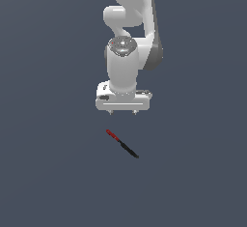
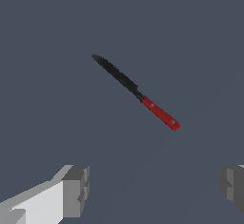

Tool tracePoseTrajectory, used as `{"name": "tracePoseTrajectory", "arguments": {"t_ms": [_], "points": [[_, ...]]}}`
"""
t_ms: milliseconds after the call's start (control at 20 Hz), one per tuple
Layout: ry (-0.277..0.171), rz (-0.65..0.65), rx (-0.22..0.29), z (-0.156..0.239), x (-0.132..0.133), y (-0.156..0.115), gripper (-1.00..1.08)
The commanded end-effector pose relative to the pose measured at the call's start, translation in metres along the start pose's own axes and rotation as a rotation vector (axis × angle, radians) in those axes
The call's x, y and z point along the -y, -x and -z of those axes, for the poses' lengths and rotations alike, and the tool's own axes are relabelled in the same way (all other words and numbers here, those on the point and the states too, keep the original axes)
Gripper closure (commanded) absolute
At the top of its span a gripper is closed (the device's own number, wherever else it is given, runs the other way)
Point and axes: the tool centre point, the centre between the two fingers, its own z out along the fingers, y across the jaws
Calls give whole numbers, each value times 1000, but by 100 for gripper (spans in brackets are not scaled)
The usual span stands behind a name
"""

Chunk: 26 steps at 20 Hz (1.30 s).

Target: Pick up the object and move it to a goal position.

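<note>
The object (image 1: 122, 144) is a knife with a black blade and a red handle, lying flat on the dark grey floor; its red end points toward the exterior view's upper left. It also shows in the wrist view (image 2: 136, 92). My white gripper (image 1: 123, 112) hangs above it and a little behind it, not touching it. In the wrist view its grey fingertips (image 2: 76, 189) stand far apart, so the gripper (image 2: 155, 187) is open and empty.
The white arm (image 1: 130, 37) rises behind the gripper. The plain dark grey floor (image 1: 48, 173) stretches all around; no other objects show.
</note>
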Motion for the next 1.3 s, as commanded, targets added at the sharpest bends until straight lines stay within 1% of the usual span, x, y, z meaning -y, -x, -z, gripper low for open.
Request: {"name": "tracePoseTrajectory", "arguments": {"t_ms": [0, 150, 350, 500, 850, 1250], "points": [[0, 0, 0, 0, 0, 0, -92], [-2, 12, -9, 3, 5, -3, -92], [-8, 51, -38, 13, 22, -12, -92], [-11, 59, -50, 18, 28, -14, -92], [-8, 74, -46, 15, 26, -15, -92], [-1, 176, -38, 0, 23, -24, -92]]}}
